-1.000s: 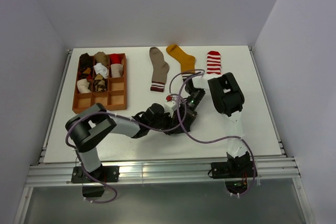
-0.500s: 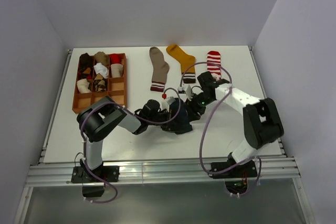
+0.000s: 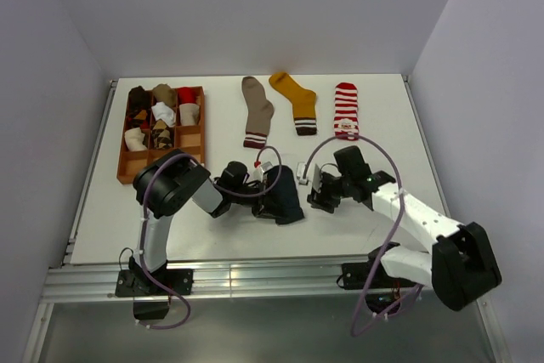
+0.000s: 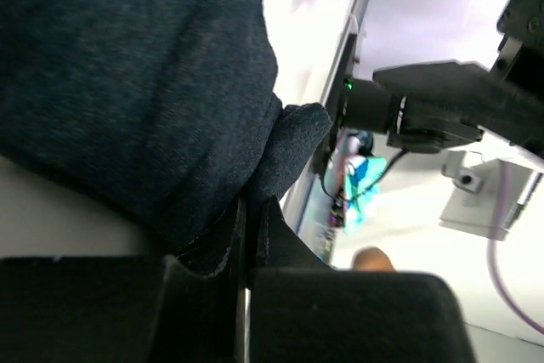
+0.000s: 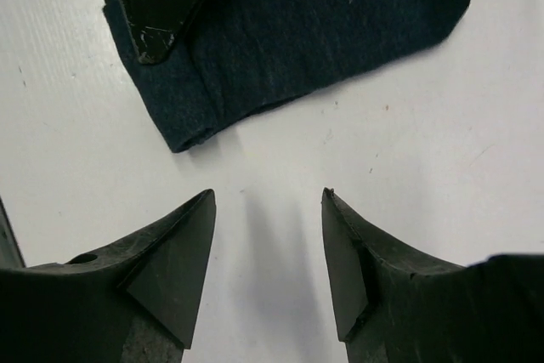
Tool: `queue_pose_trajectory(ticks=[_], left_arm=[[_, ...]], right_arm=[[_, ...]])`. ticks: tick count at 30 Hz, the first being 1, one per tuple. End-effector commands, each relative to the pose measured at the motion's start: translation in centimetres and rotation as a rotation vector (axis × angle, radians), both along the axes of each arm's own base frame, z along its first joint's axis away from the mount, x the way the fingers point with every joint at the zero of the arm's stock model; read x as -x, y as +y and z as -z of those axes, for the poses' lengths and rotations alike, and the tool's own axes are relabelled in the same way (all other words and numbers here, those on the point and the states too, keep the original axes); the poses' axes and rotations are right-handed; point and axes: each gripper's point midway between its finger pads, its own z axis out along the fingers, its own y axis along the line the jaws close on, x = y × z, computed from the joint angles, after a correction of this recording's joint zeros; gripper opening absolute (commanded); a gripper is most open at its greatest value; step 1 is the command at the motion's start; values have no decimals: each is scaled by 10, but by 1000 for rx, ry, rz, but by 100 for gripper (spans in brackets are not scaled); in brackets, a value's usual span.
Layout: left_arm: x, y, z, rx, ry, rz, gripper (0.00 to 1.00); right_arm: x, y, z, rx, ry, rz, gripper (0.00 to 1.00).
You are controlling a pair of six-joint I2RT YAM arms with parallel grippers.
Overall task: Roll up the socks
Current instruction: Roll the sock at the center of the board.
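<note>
Robot lab test cell. Bare white worktop (image 3: 408, 125) under the fingers (image 5: 174, 282), boxed in by plain white walls (image 3: 255, 14) on three sides. A metal rail frame (image 3: 263, 282) behind them has the left arm (image 3: 166, 189) and right arm (image 3: 425, 223) bolted on, with purple cables (image 4: 495, 248) looping loose.

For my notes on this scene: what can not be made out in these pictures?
Top view: the left pincer covers part of the navy sock.
Wrist views: frame edges cut it off.
Top view: socks in the tray too small to show patterns.
Left wrist view: background blurred.
</note>
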Motion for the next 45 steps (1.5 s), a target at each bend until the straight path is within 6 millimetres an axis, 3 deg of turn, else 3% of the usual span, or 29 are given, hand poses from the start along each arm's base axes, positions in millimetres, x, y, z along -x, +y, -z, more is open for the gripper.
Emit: queue_pose_trajectory(ticks=[1,2,3,7,18,26,31,38,41,45], left_arm=[[34,27,50,-184,219,22,0],[36,29,52,-198,238,28,0],[37,29,52,-199,246,33,0],[39,32,59,-225,275,43,0],[31,31,64,-259,297,42,0],[27,32,66,-276,303,53,0],[27,33,63,-266,298,53,0],[28,34,60,-269,270,72,1],[22,35,56,-292,206,64,18],[7,35,41,-316,81,31,32]], right_arm=[[-4,12,-8,14,-198,-92,61],[-4,11,-4,51,-235,-98,61],[5,22,-5,48,-274,-154,61],[25,27,19,109,-279,-237,61],[46,54,13,94,-330,-327,61],[57,66,25,120,-342,-373,59],[57,70,40,153,-309,-384,47],[43,77,38,165,-304,-307,27],[44,78,39,179,-252,-293,21],[55,76,39,197,-85,-305,19]])
